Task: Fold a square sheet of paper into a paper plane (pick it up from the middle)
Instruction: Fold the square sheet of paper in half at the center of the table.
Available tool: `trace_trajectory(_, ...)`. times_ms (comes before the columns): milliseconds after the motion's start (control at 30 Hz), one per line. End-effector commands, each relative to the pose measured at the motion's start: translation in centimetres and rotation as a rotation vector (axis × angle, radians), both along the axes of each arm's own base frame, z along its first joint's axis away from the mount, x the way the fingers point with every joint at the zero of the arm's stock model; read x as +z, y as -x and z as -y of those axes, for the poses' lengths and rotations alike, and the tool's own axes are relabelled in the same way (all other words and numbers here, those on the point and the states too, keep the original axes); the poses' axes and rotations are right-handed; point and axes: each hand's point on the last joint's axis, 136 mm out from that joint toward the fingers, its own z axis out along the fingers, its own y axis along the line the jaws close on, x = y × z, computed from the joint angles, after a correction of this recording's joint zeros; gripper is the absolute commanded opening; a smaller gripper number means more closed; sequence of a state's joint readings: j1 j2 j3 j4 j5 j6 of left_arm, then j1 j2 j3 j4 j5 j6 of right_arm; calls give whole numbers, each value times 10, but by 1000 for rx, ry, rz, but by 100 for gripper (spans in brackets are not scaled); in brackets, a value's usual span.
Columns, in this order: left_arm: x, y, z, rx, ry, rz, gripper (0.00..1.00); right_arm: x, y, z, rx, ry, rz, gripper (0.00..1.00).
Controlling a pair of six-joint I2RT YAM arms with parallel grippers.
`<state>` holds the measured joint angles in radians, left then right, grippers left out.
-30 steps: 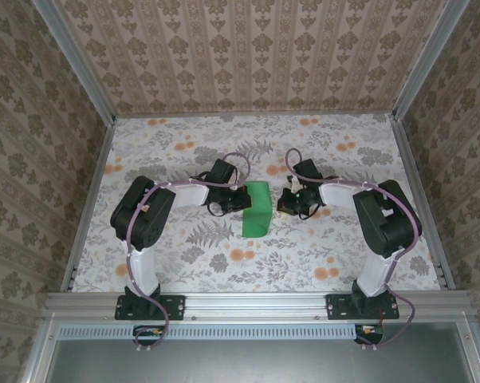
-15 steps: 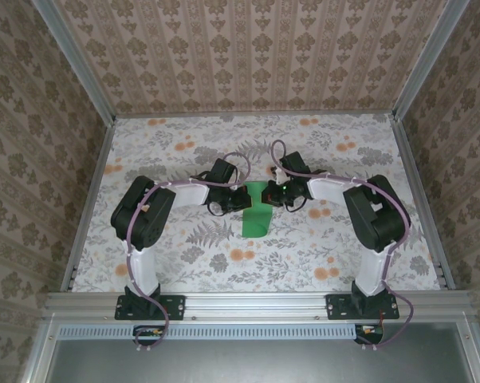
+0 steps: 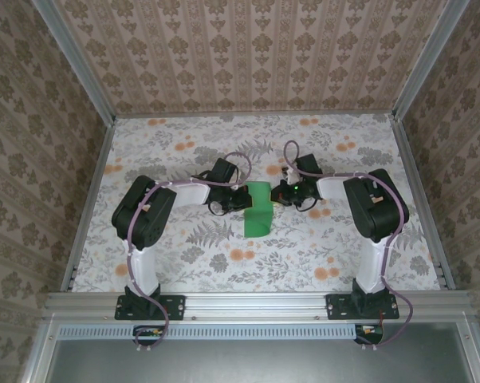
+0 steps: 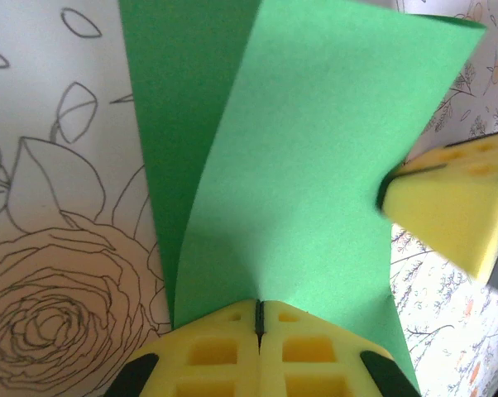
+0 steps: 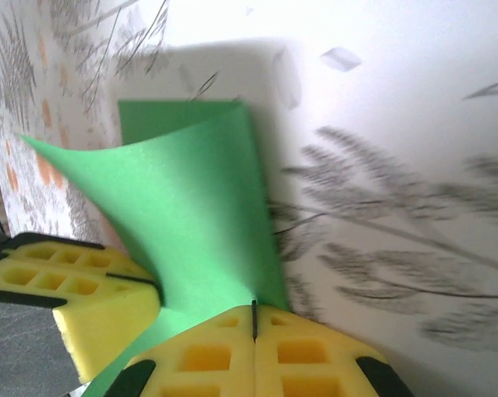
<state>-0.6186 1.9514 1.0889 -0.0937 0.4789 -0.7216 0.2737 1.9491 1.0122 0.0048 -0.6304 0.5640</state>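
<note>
The square sheet of paper is bright green and lies mid-table between both arms, its far part curled up off the cloth. My left gripper is shut on the sheet's left edge; in the left wrist view the yellow pads meet with the green paper pinched in their seam. My right gripper is shut on the opposite edge, and the paper runs into its closed pads. Each wrist view also catches the other gripper's yellow pad at the sheet.
The floral tablecloth spreads all around the sheet. Patterned walls and aluminium rails box in the table on three sides. Both arm bases stand at the near edge.
My right gripper swung left from beside the sheet onto its right edge, then drew back slightly to the right. The paper's far part has curled up. The left gripper held still.
</note>
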Motion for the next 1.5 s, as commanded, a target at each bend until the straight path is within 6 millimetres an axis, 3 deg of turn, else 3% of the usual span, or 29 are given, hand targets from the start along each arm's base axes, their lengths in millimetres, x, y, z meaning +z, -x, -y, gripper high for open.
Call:
trace_trajectory(0,-83,56,-66,22,-331,-225,0,6,-13,27,-101,76,39,0)
trace_trajectory(100,-82,55,-65,23,-329,-222,0,28,-15,11,-72,35,90,0)
trace_trajectory(167,-83,55,-65,23,-330,-224,0,33,-12,-6,-26,9,96,0)
trace_trajectory(300,-83,55,-65,24,-332,-222,0,25,-10,-31,16,-11,75,0)
trace_trajectory(433,-83,55,-65,25,-331,-225,0,14,-16,-40,16,-29,44,0)
trace_trajectory(633,-85,58,-67,22,-339,-234,0,-5,-38,-18,-66,33,31,0)
trace_trajectory(800,-85,61,-70,23,-341,-232,0,-16,-60,27,-182,73,5,0)
trace_trajectory(900,-85,61,-69,22,-338,-231,0,-7,-69,40,-207,86,20,0)
trace_trajectory(1033,-84,60,-68,22,-335,-225,0,25,-72,33,-199,43,75,0)
trace_trajectory(1200,-84,58,-71,36,-349,-216,0,44,-47,7,-128,-6,68,0)
trace_trajectory(1467,-72,39,-88,137,-301,-180,0,33,16,-49,52,-49,-30,0)
